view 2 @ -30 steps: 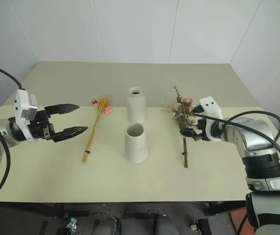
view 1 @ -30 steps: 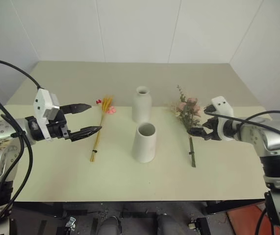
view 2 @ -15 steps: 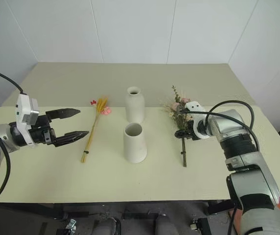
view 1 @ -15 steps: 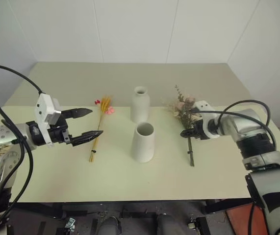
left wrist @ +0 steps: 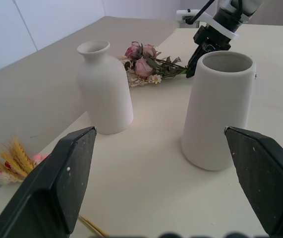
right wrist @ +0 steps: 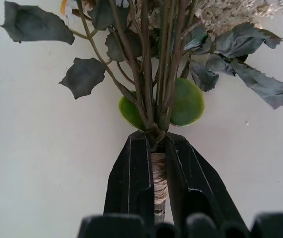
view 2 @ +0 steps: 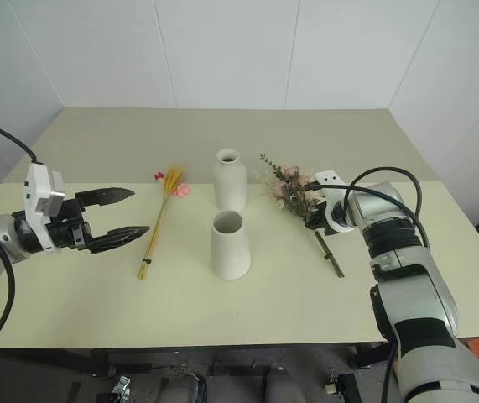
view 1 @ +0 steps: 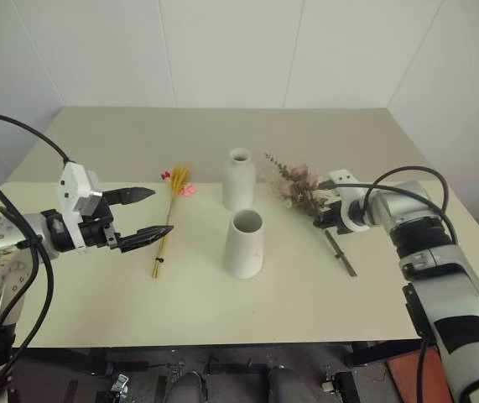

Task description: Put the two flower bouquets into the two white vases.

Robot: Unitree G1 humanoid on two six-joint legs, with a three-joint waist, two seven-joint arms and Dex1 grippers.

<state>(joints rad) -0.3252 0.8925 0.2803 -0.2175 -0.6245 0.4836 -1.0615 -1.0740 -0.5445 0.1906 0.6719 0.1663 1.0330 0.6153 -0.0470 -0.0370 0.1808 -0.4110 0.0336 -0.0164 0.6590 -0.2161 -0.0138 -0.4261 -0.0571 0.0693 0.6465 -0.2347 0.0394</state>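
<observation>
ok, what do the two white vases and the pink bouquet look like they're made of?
Bottle-shaped white vase and wide-mouthed tapered white vase: probably matte ceramic, since the surfaces are chalky, without glare, and the rims thick. Bushy bouquet of pink and cream flowers: looks dried, possibly artificial; its leaves are dull and curled, its stems thin and woody, bound with pale wrap where the right pincer is shut on them.
</observation>
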